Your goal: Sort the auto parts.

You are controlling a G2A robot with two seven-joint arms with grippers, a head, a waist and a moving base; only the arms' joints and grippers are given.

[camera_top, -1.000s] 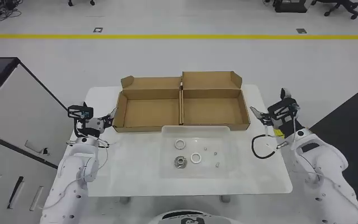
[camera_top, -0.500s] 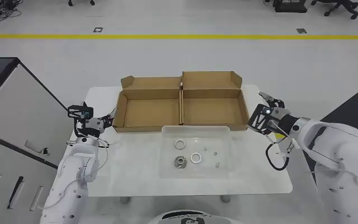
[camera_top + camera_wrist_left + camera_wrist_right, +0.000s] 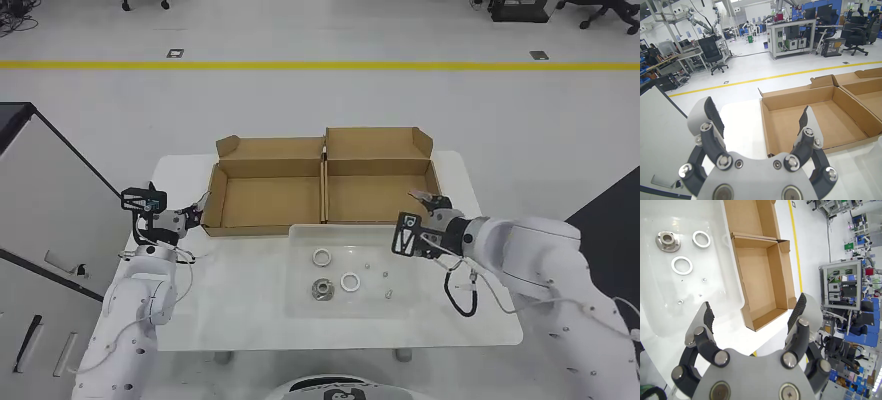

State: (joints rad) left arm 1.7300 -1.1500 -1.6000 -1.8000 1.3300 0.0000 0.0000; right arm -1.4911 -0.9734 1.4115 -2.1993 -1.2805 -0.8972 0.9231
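Observation:
A clear tray [image 3: 400, 302] in the table's middle holds two white rings [image 3: 323, 257] [image 3: 351, 282], a metal flange [image 3: 322, 290] and a few small nuts [image 3: 388, 293]. Behind it stand two open cardboard boxes, left [image 3: 268, 200] and right [image 3: 385, 198]. My right gripper [image 3: 408, 238] hovers open at the tray's far right corner; its wrist view shows the gripper [image 3: 754, 302], the flange [image 3: 667, 240], the rings [image 3: 701, 239] [image 3: 682, 265] and a nut [image 3: 679, 301]. My left gripper [image 3: 197, 213] [image 3: 758, 106] stays open beside the left box [image 3: 810, 117], holding nothing.
The white table [image 3: 240, 300] has free room left and right of the tray. A white panel [image 3: 50, 200] stands off the table's left side. Both boxes [image 3: 761, 275] are bare inside.
My right arm has swung in from the table's right edge toward the tray's far right corner, still open. The left arm and the parts have not moved.

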